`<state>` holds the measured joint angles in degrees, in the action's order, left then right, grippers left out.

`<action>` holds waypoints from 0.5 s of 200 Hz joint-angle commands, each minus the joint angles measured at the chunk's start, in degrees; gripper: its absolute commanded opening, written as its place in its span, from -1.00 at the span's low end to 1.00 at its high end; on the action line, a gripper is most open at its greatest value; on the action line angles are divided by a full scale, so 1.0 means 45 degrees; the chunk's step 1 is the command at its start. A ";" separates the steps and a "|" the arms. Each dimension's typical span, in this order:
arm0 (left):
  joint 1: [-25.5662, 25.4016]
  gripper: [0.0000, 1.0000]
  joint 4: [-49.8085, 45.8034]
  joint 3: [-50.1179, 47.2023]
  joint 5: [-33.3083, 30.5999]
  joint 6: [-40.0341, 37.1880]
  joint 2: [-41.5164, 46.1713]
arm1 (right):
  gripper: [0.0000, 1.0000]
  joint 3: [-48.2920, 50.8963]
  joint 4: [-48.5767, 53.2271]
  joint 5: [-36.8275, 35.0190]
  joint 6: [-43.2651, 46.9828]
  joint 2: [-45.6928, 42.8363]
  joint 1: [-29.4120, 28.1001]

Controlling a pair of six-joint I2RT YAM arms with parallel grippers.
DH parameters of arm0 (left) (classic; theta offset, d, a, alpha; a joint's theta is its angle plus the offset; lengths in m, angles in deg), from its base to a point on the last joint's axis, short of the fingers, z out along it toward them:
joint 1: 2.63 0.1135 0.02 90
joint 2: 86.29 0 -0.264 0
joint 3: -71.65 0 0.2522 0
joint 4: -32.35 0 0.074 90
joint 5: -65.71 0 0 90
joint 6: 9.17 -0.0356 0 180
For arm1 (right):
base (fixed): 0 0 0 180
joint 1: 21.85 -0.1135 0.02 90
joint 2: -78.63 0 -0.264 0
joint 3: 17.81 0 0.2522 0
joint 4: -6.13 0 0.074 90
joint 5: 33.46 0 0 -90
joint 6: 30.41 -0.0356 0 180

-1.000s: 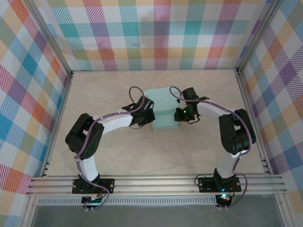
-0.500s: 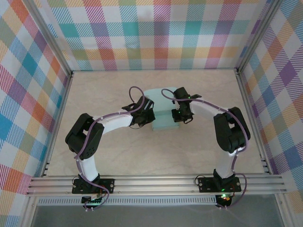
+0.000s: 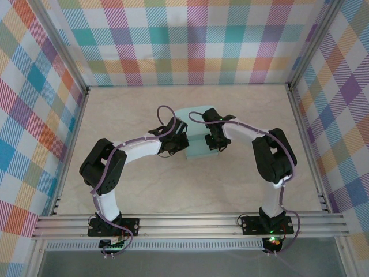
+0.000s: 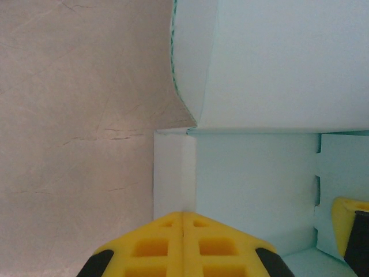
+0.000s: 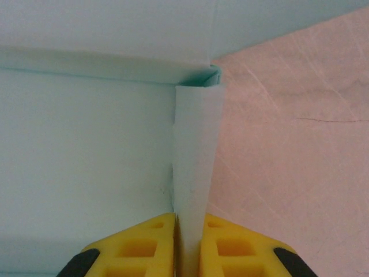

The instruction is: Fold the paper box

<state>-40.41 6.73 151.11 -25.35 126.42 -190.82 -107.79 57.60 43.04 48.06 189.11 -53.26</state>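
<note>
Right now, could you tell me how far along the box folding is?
Well along. Done: several walls of the box stand folded up. In hand: the right hand pinches a side flap upright; the left hand is shut at the opposite edge. Left: finishing the right side wall and closing the lid; the base lies flat.

No legible text or markings anywhere.

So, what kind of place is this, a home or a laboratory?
Probably a robot test cell in a laboratory, not a home. Plaid walls in an aluminium frame enclose the table, the left arm and right arm are bolted to its near rail, and the paper box lies between them.
</note>
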 commanded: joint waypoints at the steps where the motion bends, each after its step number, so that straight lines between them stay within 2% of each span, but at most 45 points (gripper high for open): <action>1: -0.0003 -0.93 -0.1779 -0.0740 -0.0138 -0.0176 -0.0990 | -0.74 -0.0053 0.0375 0.0303 0.0096 0.0735 -0.0168; 12: -0.0003 -0.93 -0.1780 -0.0738 -0.0139 -0.0171 -0.1009 | -1.00 -0.0102 0.0407 0.0299 0.0121 0.0847 -0.0166; 58: 0.0007 -0.94 -0.1817 -0.0750 -0.0137 -0.0183 -0.0990 | -1.00 -0.0063 0.0177 0.0031 -0.0023 0.1114 -0.0147; 67: -0.0003 -0.94 -0.1826 -0.0731 -0.0139 -0.0207 -0.0980 | -0.82 -0.0154 0.0069 0.0102 -0.0108 0.1234 -0.0137; 83: -0.0003 -0.94 -0.1901 -0.0701 -0.0170 -0.0241 -0.0970 | -0.68 -0.0379 -0.0154 0.0223 -0.0335 0.1405 -0.0129; 100: -0.0003 -0.93 -0.2001 -0.0658 -0.0233 -0.0301 -0.0932 | -0.66 -0.0585 -0.0430 0.0192 -0.0536 0.1532 -0.0127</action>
<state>-40.41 6.71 151.11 -25.37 126.39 -190.82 -109.96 57.32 41.97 46.73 192.14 -53.31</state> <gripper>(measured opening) 0.042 0.168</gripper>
